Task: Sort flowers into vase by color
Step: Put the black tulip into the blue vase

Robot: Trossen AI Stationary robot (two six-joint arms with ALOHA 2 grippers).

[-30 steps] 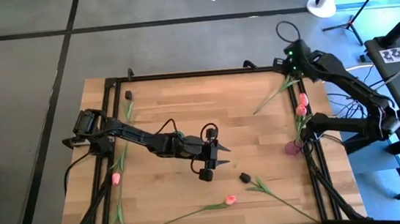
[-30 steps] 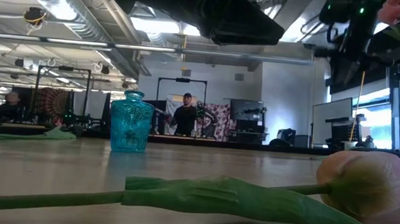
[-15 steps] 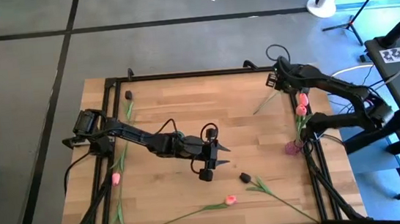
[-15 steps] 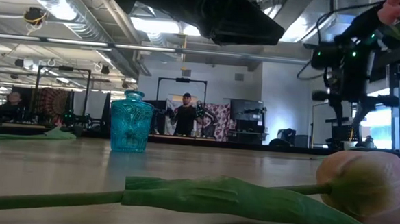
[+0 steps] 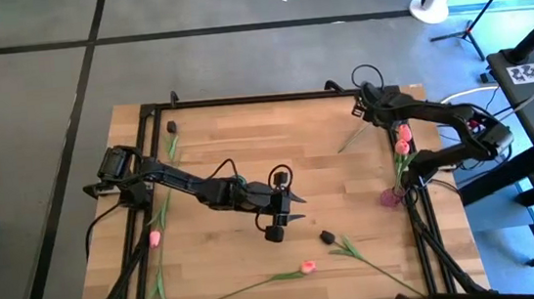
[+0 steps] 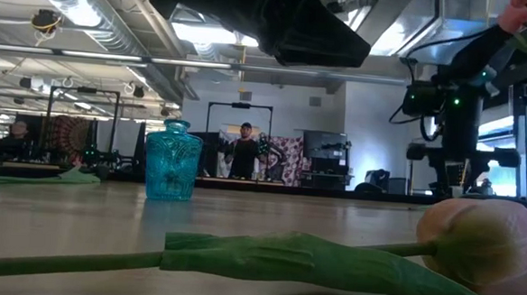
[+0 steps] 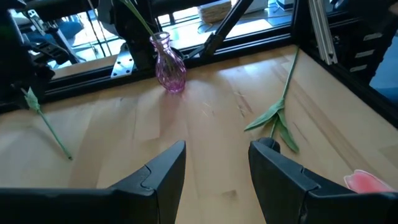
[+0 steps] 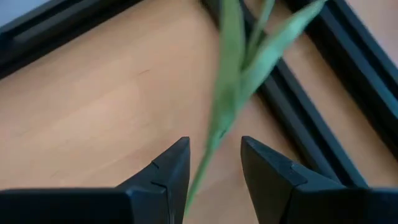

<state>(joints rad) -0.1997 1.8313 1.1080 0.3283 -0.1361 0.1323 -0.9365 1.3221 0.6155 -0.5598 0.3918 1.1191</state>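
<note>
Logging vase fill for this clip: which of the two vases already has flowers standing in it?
The pink glass vase at the table's right edge, with pink tulips rising from it. The blue vase, seen in the low view, shows no flowers.

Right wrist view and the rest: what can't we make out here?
- Right wrist view: green stem blurred, its head cut off by the frame edge; contact with the right gripper unclear.
- Low view: pink vase hidden behind the pink tulip.
- High view: black flower heads too small to detail.
</note>
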